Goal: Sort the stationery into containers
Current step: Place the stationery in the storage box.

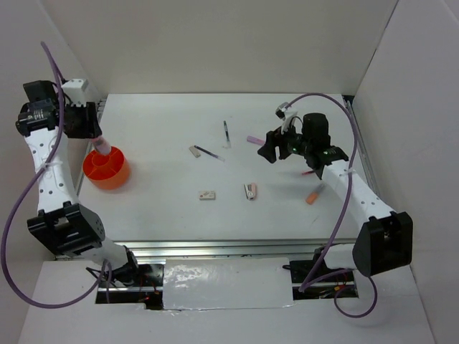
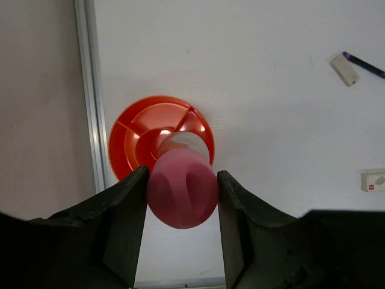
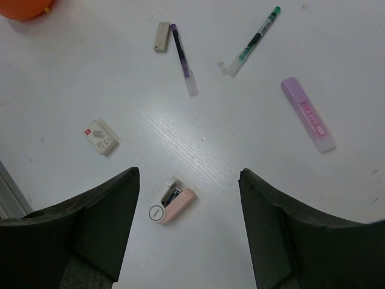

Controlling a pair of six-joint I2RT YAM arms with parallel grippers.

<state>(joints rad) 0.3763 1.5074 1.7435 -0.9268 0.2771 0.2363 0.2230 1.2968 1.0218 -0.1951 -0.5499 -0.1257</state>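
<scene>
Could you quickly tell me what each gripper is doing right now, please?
The left gripper is closed on the pink cylinder, above the orange tub.
The right gripper is open, holding nothing.

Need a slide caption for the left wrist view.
Left gripper clamps a pink stubby cylinder over the round orange-red plastic tub.

Top external: high at the near edge, overlooking the whole table (image 1: 165,115). Left wrist: close, facing down on the orange tub (image 2: 129,135). Right wrist: lower, over mid-table; shares the white eraser (image 3: 161,37) with left wrist.
</scene>
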